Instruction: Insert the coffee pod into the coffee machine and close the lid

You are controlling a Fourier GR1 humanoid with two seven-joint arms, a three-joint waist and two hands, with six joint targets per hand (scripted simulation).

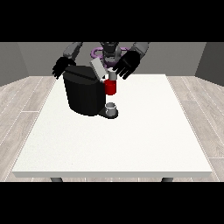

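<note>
The black coffee machine (83,94) stands on the white table (131,140), left of the middle. Its grey lid (98,68) is tilted up and open. At the machine's front is a red pod holder (111,88), and a small pale coffee pod (112,76) is held just above it. The hand at the view's right (127,64) holds the pod above the red holder. The hand at the view's left (63,67) hangs open behind the machine's far left corner, away from the pod.
A small grey cup (111,107) stands on the machine's drip base under the red holder. The table's edges lie far from the machine on the front and right sides. A wooden floor surrounds the table.
</note>
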